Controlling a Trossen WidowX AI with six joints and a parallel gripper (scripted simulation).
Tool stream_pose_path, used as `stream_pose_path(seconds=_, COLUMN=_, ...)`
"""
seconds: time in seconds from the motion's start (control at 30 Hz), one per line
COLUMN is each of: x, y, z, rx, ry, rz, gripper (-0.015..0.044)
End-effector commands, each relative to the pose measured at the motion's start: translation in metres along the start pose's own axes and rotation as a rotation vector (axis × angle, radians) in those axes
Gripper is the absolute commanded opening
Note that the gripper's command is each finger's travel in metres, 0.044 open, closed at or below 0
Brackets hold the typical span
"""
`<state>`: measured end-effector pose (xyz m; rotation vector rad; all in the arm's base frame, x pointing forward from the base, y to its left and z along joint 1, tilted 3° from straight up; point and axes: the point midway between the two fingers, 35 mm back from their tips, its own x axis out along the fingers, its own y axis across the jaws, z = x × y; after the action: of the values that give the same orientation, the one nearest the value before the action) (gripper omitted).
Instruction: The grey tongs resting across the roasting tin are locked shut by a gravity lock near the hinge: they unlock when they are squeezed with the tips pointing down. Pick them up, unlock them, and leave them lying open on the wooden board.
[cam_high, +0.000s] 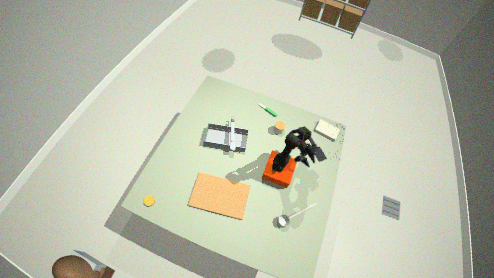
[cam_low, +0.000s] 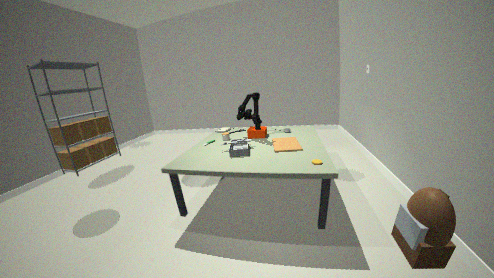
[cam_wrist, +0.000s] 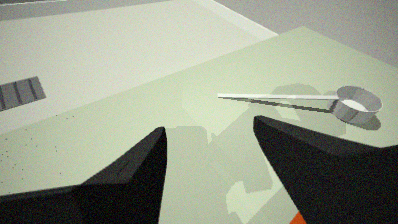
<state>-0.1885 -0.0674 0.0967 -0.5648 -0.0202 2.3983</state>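
The grey tongs (cam_high: 232, 134) rest across the roasting tin (cam_high: 208, 137) (cam_low: 240, 151), on the far side of the table from my arm's reach in the top view. Their arms look close together; the lock is too small to make out. The wooden board (cam_high: 219, 196) (cam_low: 287, 144) lies flat with nothing on it. My gripper (cam_wrist: 210, 128) is open and empty, raised above the table on the side of the robot base away from the tin. Neither tongs, tin nor board shows in the wrist view.
A ladle or strainer (cam_high: 283, 221) (cam_wrist: 357, 105) with a thin handle lies near the base. An orange-topped cup (cam_high: 280, 126), a green-handled tool (cam_high: 270, 111) and a pale block (cam_high: 327, 129) are on the table's other side. A yellow disc (cam_high: 149, 201) (cam_low: 317, 162) lies near a corner.
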Motion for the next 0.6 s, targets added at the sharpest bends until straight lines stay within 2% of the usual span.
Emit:
stream_pose_path(seconds=0.0, x=-0.019, y=0.019, z=-0.022, rx=-0.068, ry=0.093, rz=0.077, gripper=0.026)
stream_pose_path(seconds=0.3, x=-0.094, y=0.055, z=-0.086, rx=-0.3, ry=0.333, rz=0.347, gripper=0.026)
stream_pose_path(seconds=0.57, x=-0.181, y=0.058, z=-0.148, rx=-0.57, ry=0.531, rz=0.631, gripper=0.026)
